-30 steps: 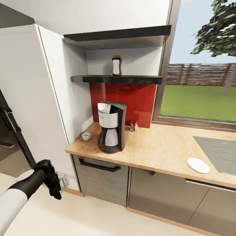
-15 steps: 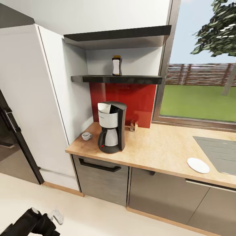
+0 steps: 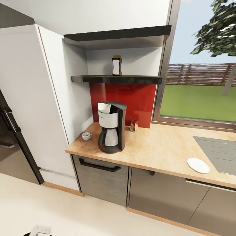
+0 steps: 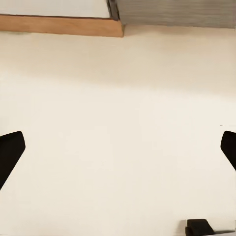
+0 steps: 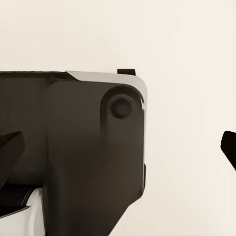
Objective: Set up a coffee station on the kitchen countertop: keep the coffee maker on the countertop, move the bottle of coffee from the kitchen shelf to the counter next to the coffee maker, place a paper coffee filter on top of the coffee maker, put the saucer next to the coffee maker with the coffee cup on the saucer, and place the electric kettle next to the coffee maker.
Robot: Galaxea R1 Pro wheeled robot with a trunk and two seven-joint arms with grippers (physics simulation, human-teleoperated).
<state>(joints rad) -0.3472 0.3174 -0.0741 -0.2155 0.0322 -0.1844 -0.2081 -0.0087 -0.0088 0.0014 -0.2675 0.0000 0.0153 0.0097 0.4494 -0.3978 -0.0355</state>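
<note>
Coffee maker (image 3: 111, 127) with, seemingly, paper coffee filter (image 3: 105, 106) atop; coffee cup (image 3: 86, 136) beside; saucer (image 3: 198, 165) well apart.

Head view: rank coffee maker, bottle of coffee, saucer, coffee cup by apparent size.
1. coffee maker
2. saucer, though it lies nearer the camera
3. bottle of coffee, farthest away on the kitchen shelf
4. coffee cup
</note>
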